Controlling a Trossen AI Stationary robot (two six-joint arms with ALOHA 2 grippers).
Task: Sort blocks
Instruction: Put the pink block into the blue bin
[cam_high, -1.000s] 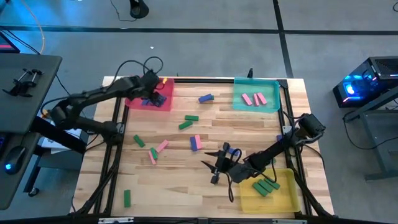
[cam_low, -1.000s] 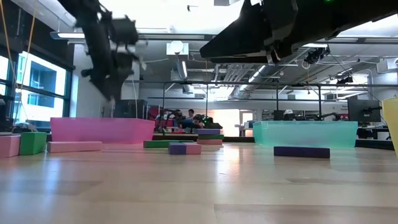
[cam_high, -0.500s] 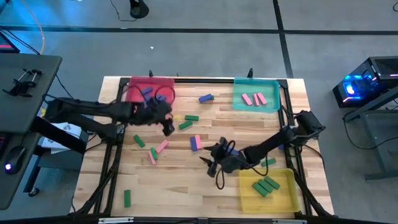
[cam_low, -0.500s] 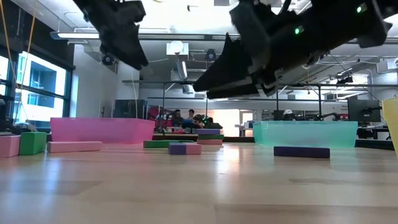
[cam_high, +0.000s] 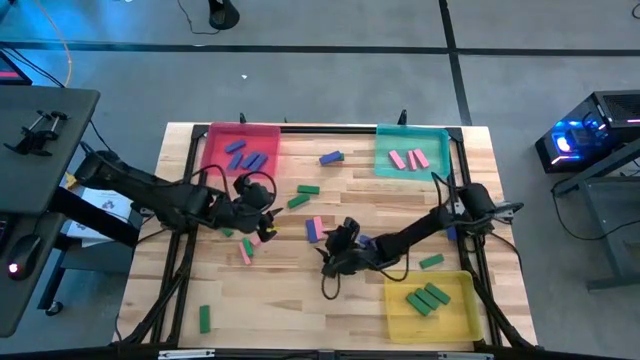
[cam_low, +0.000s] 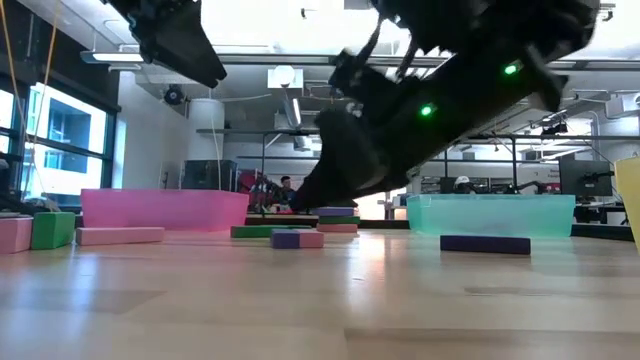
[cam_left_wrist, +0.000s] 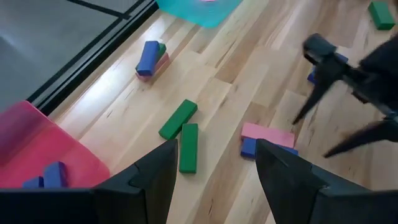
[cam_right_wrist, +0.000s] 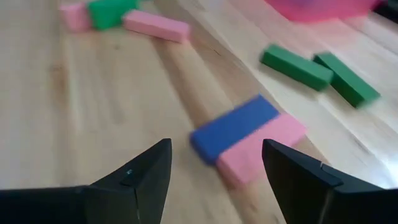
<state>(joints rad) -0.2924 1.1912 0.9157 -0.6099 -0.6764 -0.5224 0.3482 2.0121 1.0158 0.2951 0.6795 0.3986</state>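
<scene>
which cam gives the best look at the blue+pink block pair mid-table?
Right wrist view: the blue block and pink block lie side by side, filling the picture just ahead of the open right claw. The high view shows them small; the left wrist view shows them farther off; the low view shows them small and end-on.

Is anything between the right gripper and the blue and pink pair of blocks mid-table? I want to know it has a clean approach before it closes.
Nothing visible is in the way. The right gripper is open, and the blue block lying against the pink block sits just beyond its fingertips, with only bare table between. The two green blocks lie farther off.
</scene>
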